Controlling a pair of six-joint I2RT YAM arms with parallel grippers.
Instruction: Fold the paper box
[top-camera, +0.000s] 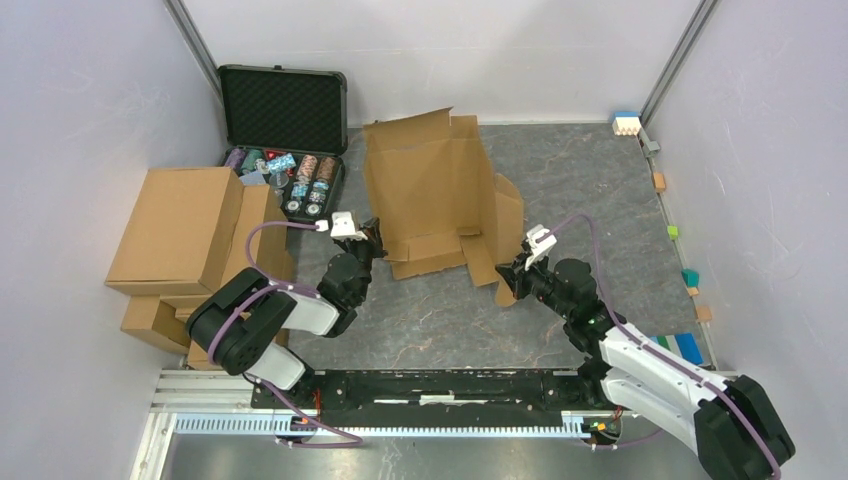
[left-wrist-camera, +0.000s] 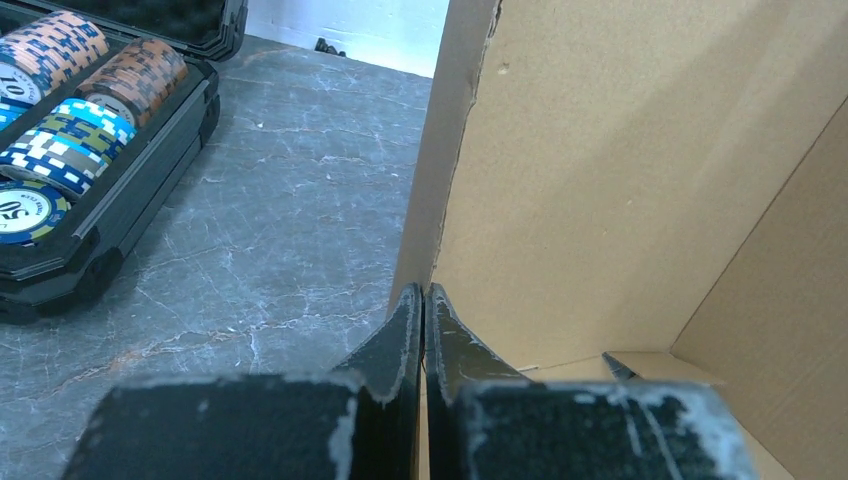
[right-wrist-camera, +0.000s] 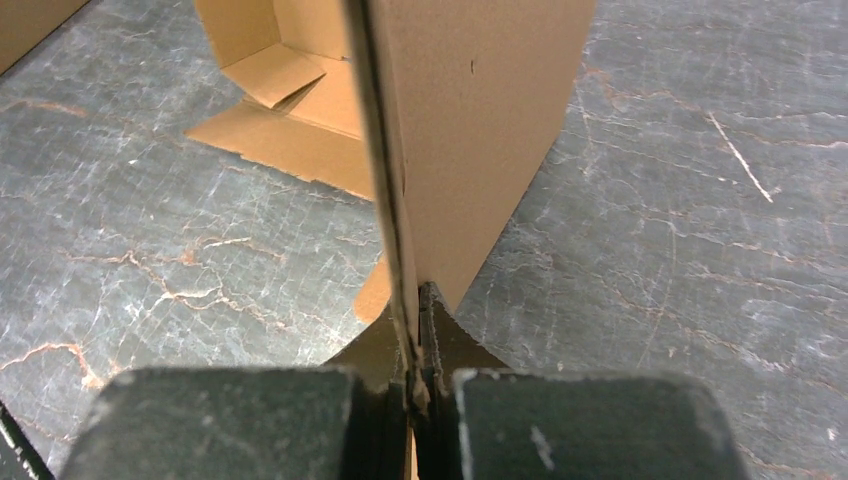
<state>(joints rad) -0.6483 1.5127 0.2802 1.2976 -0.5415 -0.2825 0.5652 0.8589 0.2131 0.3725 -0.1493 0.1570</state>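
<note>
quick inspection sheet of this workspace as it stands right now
surface: grey marbled tabletop, bare around the box
job's things: paper box part-folded at mid-table, panels raised, some flaps lying flat
clutter: open black case with poker chips; stacked brown cartons far left; small coloured blocks along the right edge
grippers: left tool shut, tips at the box's left panel edge, cardboard pinched between them; right tool shut on the box's right flap
cables: purple cables looped along both arms, clear of the box
surroundings: pale walls on three sides; metal rail at the near edge
</note>
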